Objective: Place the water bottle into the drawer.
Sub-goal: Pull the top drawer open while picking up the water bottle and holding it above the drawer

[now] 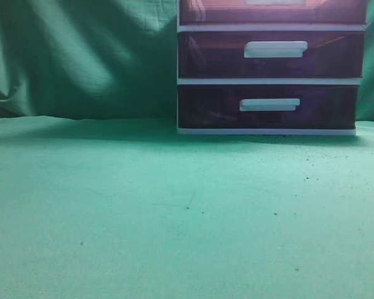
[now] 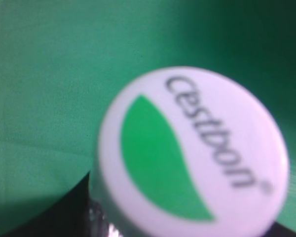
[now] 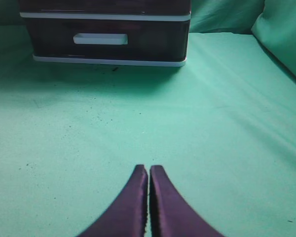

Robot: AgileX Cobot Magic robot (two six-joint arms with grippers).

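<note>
The water bottle's white cap (image 2: 192,148), with a green leaf mark and the word "cestbon", fills the left wrist view from very close. It sits between the dark fingers of my left gripper (image 2: 74,217), which appears shut on the bottle below the cap. The bottle's body is hidden. The dark drawer unit (image 1: 271,68) with white handles stands at the back right, all its drawers closed. Its bottom drawer also shows in the right wrist view (image 3: 103,34). My right gripper (image 3: 148,170) is shut and empty, low over the cloth, well in front of the unit. Neither arm shows in the exterior view.
Green cloth (image 1: 143,212) covers the table and hangs as a backdrop (image 1: 81,56). A fold of cloth rises at the right (image 3: 281,34). Small dark specks lie on the cloth in front of the drawers.
</note>
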